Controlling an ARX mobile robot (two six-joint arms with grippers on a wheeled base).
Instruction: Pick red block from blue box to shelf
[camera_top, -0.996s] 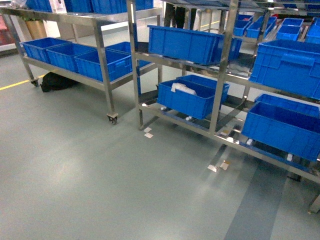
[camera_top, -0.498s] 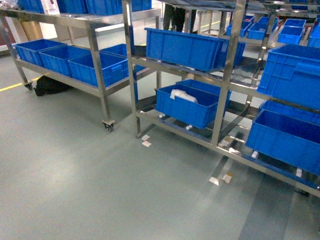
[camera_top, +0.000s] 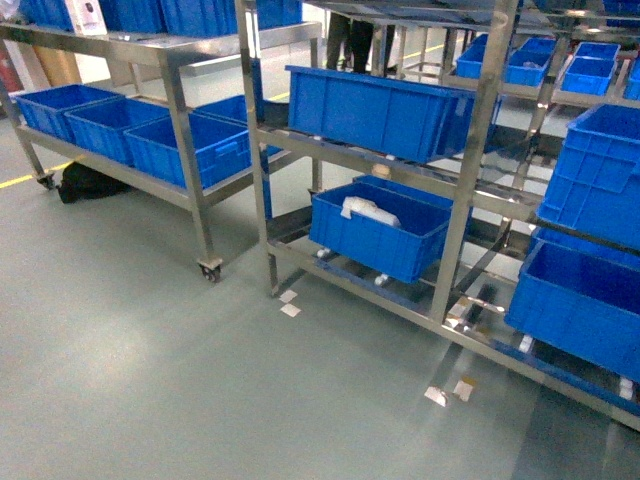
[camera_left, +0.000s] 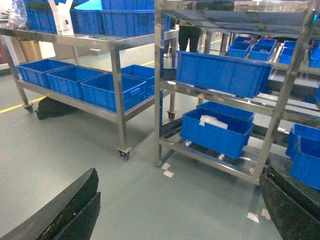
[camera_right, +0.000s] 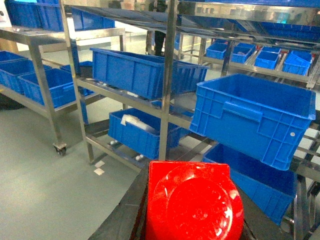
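The right gripper (camera_right: 192, 210), closed on the red block (camera_right: 192, 200), carries it toward the shelf (camera_right: 167, 75) ahead, needing a bare rail; the left gripper (camera_left: 175, 210) gapes empty.

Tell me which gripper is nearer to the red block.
Right. The right gripper is shut on the red block, which fills the space between its fingers. The left gripper is open and empty, with no block in its view.

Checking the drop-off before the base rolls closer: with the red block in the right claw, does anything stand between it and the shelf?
Nothing visible does. The red block sits in the right claw, and only bare floor lies before the shelf.
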